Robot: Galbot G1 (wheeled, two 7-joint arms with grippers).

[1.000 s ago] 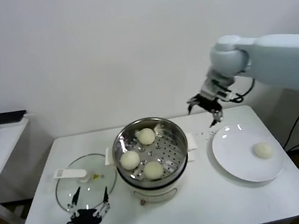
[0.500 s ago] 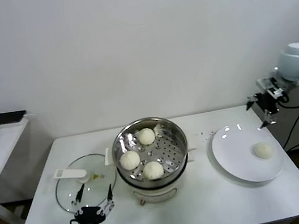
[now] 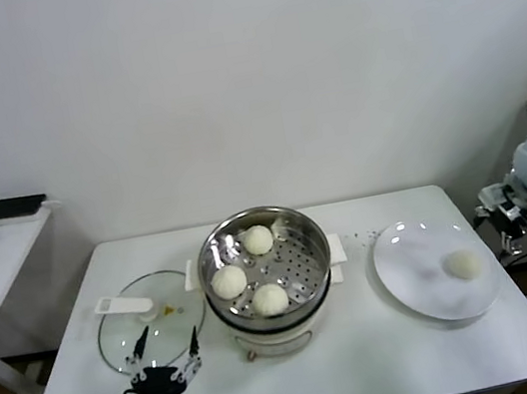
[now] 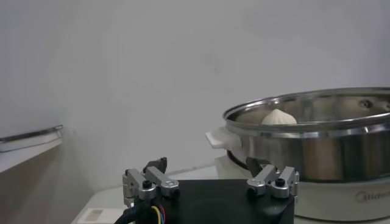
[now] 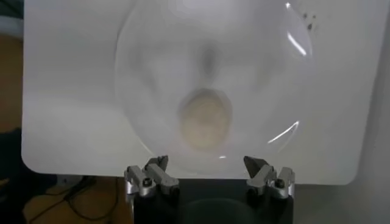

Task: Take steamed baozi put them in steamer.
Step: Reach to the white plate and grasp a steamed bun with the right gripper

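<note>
Faint grey brand mark on steamer [image 4: 341, 146] base, not legible.

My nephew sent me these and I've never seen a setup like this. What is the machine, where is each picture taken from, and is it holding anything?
It is a robot with two arms, each ending in a two-fingered gripper. The wide picture comes from a camera on its head, looking down at a white table. The other two come from cameras on its wrists.

On the table stands a steel steamer with three baozi inside: one at the back, one on the left, one in front. A fourth baozi lies on a white plate to the right. A glass lid lies flat to the left.

The left gripper waits near the table's front edge, open and empty. The right gripper is out past the table's right side, open and empty; its wrist camera looks down on the plate's baozi.
</note>
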